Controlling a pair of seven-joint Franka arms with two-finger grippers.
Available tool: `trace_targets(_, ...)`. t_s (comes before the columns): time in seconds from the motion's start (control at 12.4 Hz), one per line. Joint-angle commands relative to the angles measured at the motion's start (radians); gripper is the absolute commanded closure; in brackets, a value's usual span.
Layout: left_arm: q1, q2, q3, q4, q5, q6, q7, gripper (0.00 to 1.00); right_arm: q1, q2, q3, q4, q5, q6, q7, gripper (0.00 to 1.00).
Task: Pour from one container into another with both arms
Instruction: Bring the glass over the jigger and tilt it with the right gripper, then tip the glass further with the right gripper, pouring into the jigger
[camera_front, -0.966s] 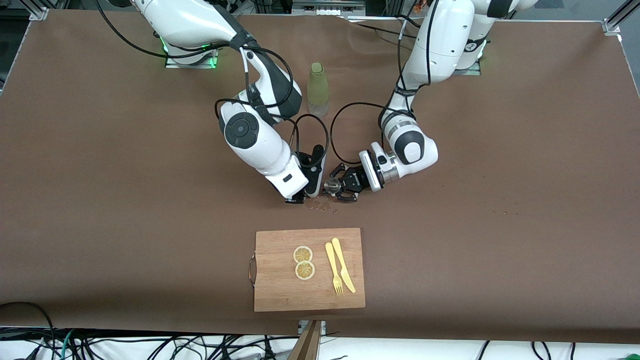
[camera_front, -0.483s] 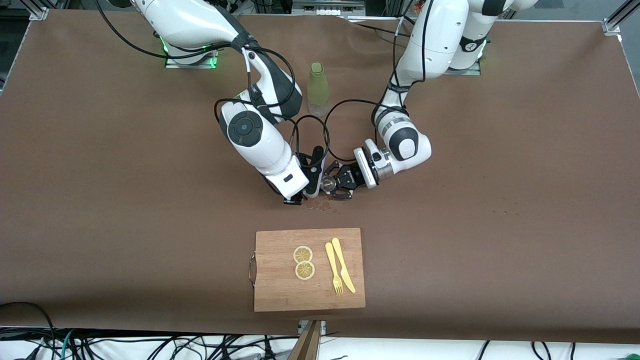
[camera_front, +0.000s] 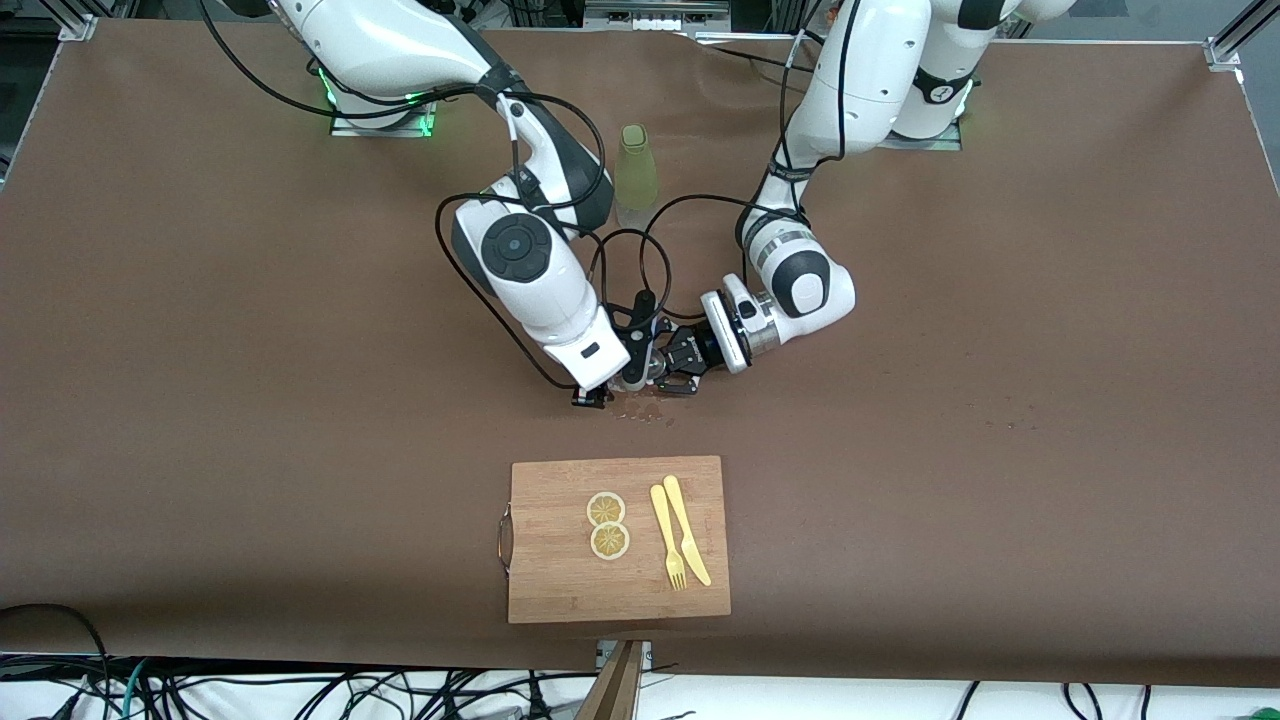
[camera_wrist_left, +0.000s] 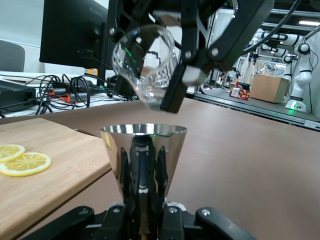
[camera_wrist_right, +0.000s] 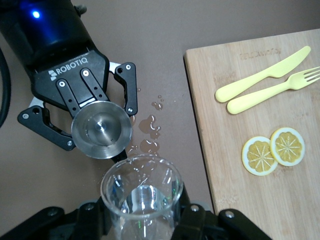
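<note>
Now the right gripper (camera_wrist_left: 190, 65) is clamping the tilted glass (camera_wrist_left: 145, 62) just over the jigger (camera_wrist_left: 144, 150) pinched upright by the left gripper (camera_wrist_right: 82, 117); pouring looks imminent.

Clamped in the right gripper (camera_wrist_right: 142, 220): a clear glass cup (camera_wrist_right: 141, 192), its rim just beside the steel jigger (camera_wrist_right: 101, 129). Gripped at the jigger's waist by the left gripper (camera_wrist_right: 82, 120), marked ROBOTIQ. Between jigger and cutting board (camera_wrist_right: 220, 165), droplets (camera_wrist_right: 148, 131) on the brown table (camera_wrist_right: 165, 45). On the board: yellow knife (camera_wrist_right: 262, 74), fork (camera_wrist_right: 274, 91), two lemon slices (camera_wrist_right: 274, 150).
</note>
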Motion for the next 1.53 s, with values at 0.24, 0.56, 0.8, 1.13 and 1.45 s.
trace_targets(0.24,-0.023,0.011,0.011,0.01,-0.071,-0.033,0.045,1.0,0.028,0.009,0.001,0.013,-0.071,0.006,0.038,0.87)
trace_targets(0.56,-0.025,0.016,0.011,0.012,-0.075,-0.034,0.059,1.0,0.045,0.012,0.001,0.011,-0.161,-0.002,0.047,0.87)
trace_targets(0.8,-0.028,0.016,0.011,0.012,-0.077,-0.034,0.061,1.0,0.048,0.021,0.001,0.01,-0.201,-0.002,0.053,0.87)
trace_targets(1.13,-0.029,0.017,0.011,0.012,-0.078,-0.034,0.061,1.0,0.056,0.026,-0.001,0.01,-0.221,-0.003,0.053,0.87)
trace_targets(1.45,-0.029,0.016,0.011,0.012,-0.08,-0.039,0.061,1.0,0.07,0.022,-0.004,0.013,-0.232,-0.032,0.054,0.87)
